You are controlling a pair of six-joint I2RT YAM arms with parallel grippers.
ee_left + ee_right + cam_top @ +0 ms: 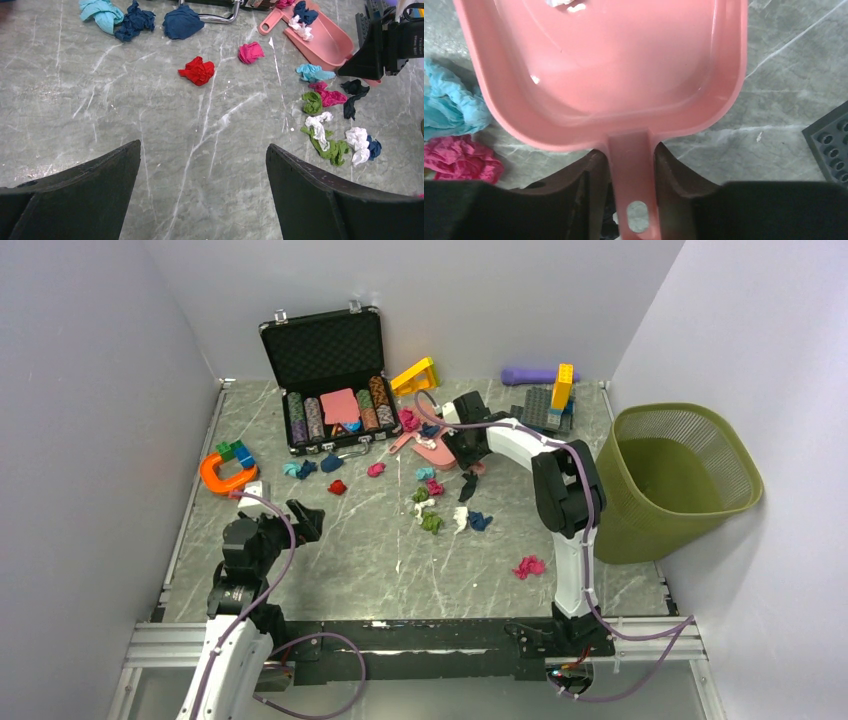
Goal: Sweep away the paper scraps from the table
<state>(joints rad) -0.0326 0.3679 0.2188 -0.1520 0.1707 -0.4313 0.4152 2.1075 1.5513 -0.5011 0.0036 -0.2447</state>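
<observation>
Grey-green marble bench (350, 570) was hard and smooth and probably slick, so loose bits should slide on it. Walls closed in the left, far and right sides. An olive mesh bin (680, 480) stood by the right edge, and an open black chip case (330, 380) sat at the far edge. A pink plastic scoop (599, 65) lay flat to the right of the case. It looked stiff and light. The right gripper (631, 187) pinched its handle, a sensible hold. The paper scraps (198, 70) were scattered mid-bench toward the far edge. One magenta wad (528, 566) lay alone nearer the right edge, and a couple lay in the scoop. I judged them feather-light, soft and springy, easier pushed than pinched. The left gripper (202, 150) was spread wide and empty, near the left edge.
</observation>
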